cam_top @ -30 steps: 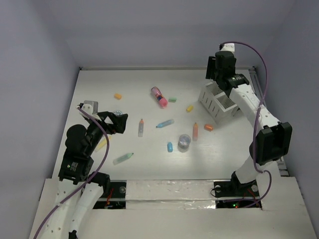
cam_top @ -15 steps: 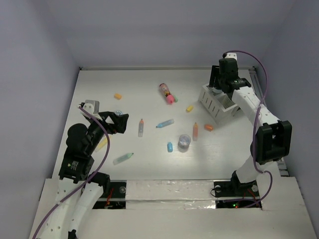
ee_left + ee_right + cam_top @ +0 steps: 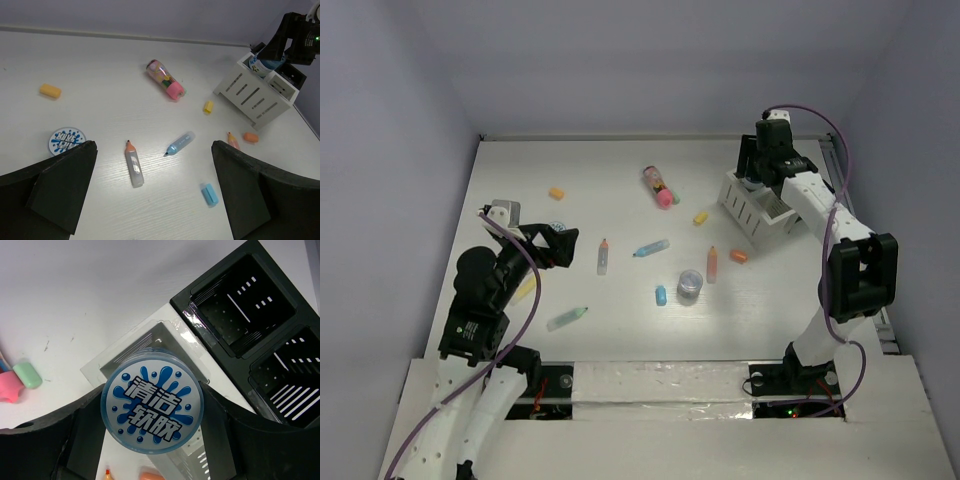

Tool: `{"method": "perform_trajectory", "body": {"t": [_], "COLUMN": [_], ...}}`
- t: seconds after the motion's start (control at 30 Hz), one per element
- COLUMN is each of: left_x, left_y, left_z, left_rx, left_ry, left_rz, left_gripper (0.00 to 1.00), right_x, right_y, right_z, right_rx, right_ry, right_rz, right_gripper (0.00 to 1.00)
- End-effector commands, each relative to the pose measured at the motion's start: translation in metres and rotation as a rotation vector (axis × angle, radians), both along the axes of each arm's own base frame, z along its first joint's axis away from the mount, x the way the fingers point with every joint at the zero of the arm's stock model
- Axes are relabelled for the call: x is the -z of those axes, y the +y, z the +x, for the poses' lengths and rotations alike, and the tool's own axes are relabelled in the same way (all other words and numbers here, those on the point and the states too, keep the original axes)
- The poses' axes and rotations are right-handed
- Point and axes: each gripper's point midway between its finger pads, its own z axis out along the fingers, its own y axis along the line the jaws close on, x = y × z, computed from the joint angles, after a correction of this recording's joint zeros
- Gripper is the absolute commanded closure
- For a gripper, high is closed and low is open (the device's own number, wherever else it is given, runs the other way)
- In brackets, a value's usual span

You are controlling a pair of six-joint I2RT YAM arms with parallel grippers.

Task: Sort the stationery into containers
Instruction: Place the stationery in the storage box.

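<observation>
One blue jar [image 3: 152,401] is sitting clamped in the right gripper [image 3: 152,415] at the mouth of a white compartment of the single organizer [image 3: 752,212], whose two black compartments [image 3: 245,295] are showing only bare floors. Five pens (white [image 3: 133,164], blue [image 3: 179,143], orange [image 3: 712,263], mint [image 3: 566,318], yellow), five capsules (two orange [image 3: 50,90] [image 3: 250,137], one yellow [image 3: 208,106], one blue [image 3: 209,194], one mint [image 3: 27,375]), one grey jar [image 3: 690,285], one pink-capped tube [image 3: 165,79] and one blue round label disc [image 3: 67,140] are lying scattered on the table [image 3: 590,160]. The left gripper [image 3: 155,189] is hovering over them with jaws wide apart.

Counter [image 3: 100,65]: matt white, faint wood grain. Organizer [image 3: 257,97]: white half smooth matt plastic, black half [image 3: 250,295] slightly glossy plastic. Blue jar [image 3: 152,410]: translucent plastic, glossy printed lid label. Left gripper [image 3: 152,150] fingers [image 3: 60,190]: matt black.
</observation>
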Motion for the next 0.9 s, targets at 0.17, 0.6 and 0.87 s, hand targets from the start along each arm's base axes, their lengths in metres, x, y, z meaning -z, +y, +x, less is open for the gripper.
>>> {"method": "perform_trajectory", "body": {"t": [0.17, 0.6, 0.87], "left_x": [-0.006, -0.008, -0.011], "left_y": [-0.004, -0.003, 0.032], "left_z": [0.003, 0.003, 0.009], "left_rx": [0.018, 0.010, -0.198], "left_ry": [-0.032, -0.038, -0.025], "left_rz": [-0.003, -0.004, -0.011], "left_gripper": [0.01, 0.01, 0.01], "right_x": [-0.034, -0.075, -0.064], "right_y": [0.000, 0.107, 0.262], "right_z": [0.011, -0.019, -0.069], "right_rx": [0.000, -0.354, -0.756], "right_ry": [-0.118, -0.234, -0.208], "right_rz": [0.028, 0.188, 0.321], "right_gripper": [0.16, 0.04, 0.00]}}
